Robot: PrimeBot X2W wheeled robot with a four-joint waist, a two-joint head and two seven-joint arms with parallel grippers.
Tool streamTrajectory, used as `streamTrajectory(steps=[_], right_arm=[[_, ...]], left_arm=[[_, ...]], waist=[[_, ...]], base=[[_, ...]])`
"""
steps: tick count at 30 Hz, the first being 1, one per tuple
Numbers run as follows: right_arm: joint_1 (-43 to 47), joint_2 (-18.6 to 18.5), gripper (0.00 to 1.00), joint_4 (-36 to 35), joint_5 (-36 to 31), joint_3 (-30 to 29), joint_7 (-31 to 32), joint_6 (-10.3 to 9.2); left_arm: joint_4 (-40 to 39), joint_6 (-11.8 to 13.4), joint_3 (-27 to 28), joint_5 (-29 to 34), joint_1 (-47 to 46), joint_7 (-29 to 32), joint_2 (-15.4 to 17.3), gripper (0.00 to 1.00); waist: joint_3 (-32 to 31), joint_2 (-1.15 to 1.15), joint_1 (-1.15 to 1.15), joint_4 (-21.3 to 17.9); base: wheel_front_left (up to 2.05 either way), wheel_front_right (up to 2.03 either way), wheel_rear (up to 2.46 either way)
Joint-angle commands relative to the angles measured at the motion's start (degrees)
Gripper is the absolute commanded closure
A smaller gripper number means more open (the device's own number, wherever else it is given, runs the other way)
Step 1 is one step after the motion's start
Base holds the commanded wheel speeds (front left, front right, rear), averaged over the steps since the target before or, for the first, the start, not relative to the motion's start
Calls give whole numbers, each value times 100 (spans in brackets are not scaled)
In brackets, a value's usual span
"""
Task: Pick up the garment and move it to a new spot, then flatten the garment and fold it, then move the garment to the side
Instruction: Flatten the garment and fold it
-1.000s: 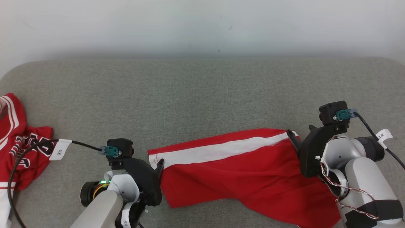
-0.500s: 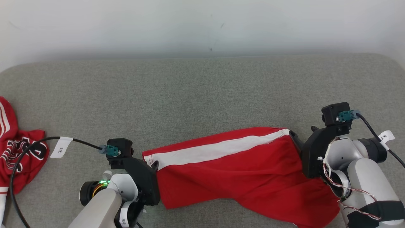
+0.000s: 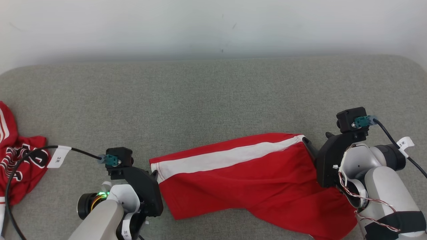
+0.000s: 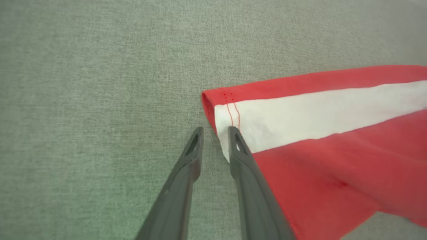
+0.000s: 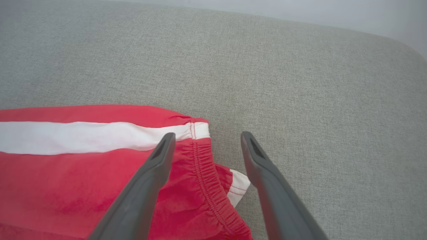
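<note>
Left tool (image 4: pixel 215 130) — two long, dark, matte fingers (image 4: pixel 186 166), tapered, each with a slot near its tip. They are set narrow, with a slim strip of bare desk (image 3: pixel 200 100) showing between the tips. In the left wrist view, the finger on the right lies across the hem (image 4: pixel 230 106) at the corner of the garment (image 3: pixel 240 176). The other finger is over the desk just beside that corner.

Right tool (image 5: pixel 207 134) — fingers (image 5: pixel 146 181) of the same make, spread wide. They straddle the end of the gathered elastic waistband (image 5: pixel 203 173), one over red cloth and one over the desk.

Garment: red shorts of thin, smooth fabric with a white side stripe (image 3: pixel 227 156) and red stitching at the hem. They lie mostly flat with soft creases on the near part of the desk, between the two tools. The hem is at the left tool and the waistband at the right.

Desk: covered in grey-green woven cloth with a fine, even grain and rounded far corners.

Wall (image 3: pixel 213 26): pale, plain, with a few small dark marks, directly behind the desk.

Second garment (image 3: pixel 16 160): red with white trim and dark lettering, crumpled at the desk's left edge. A black cable (image 3: pixel 83 152) with a white tag crosses it.
</note>
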Motion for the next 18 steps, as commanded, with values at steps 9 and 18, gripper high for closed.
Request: streamTrajectory(steps=[9, 18], right_arm=[[13, -28, 0, -18, 41, 10, -26, -10], [-54, -52, 0, -1, 31, -44, -9, -10]], left_arm=[[108, -46, -83, 13, -167, -53, -101, 100], [-39, 49, -35, 70, -165, -229, 9, 100]], waist=[[59, 0, 0, -32], [32, 0, 0, -9]], base=[[0, 0, 0], [0, 0, 0]])
